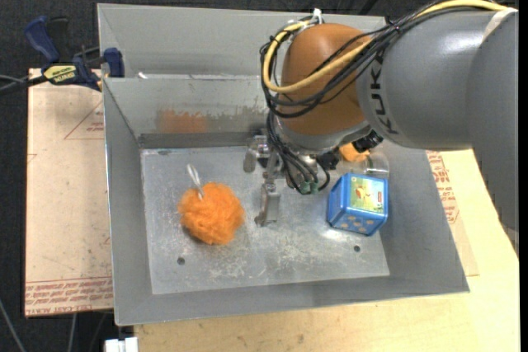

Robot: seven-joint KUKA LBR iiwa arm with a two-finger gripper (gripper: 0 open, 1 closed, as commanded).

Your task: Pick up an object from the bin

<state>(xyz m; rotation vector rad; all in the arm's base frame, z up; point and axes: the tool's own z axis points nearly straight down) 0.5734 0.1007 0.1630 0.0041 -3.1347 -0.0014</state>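
Note:
A fluffy orange pom-pom ball [212, 213] with a thin white string lies on the bin floor at the left of centre. My gripper [266, 208] hangs just to its right, a finger reaching down to the floor beside the ball with nothing seen in it. A blue cube-shaped box [357, 204] with a picture on its top sits at the right of the gripper. A small orange thing [356, 151] peeks out behind the box, partly hidden by the arm.
The arm with its orange dome and yellow and black cables covers the bin's back right. The bare bin floor stretches along the front and the far left.

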